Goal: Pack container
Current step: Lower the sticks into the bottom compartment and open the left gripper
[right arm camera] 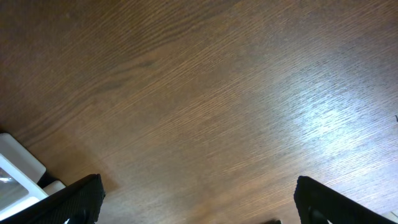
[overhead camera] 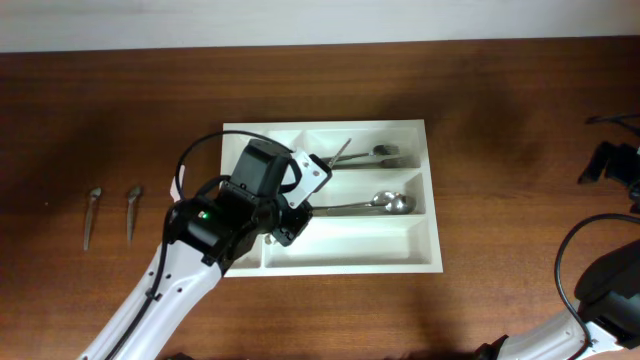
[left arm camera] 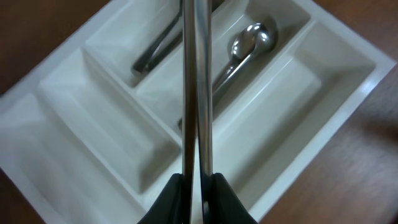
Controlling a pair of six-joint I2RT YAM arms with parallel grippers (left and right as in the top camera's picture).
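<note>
The white compartment tray (overhead camera: 330, 266) sits mid-table and also shows in the left wrist view (left arm camera: 333, 124). My left gripper (overhead camera: 312, 178) hangs over the tray's left part, shut on the handle of a steel utensil (left arm camera: 196, 93) that points towards the tray's far compartment. A spoon (overhead camera: 385, 204) lies in the middle compartment, also seen from the left wrist (left arm camera: 249, 43). More cutlery (overhead camera: 375, 155) lies in the far compartment. The near long compartment holds nothing. My right gripper (right arm camera: 199, 199) is open and empty over bare wood at the far right.
Three loose utensils (overhead camera: 90, 215) (overhead camera: 132, 208) lie on the table left of the tray. A white object (right arm camera: 15, 168) shows at the left edge of the right wrist view. The right arm's cables (overhead camera: 575, 270) lie at the right edge.
</note>
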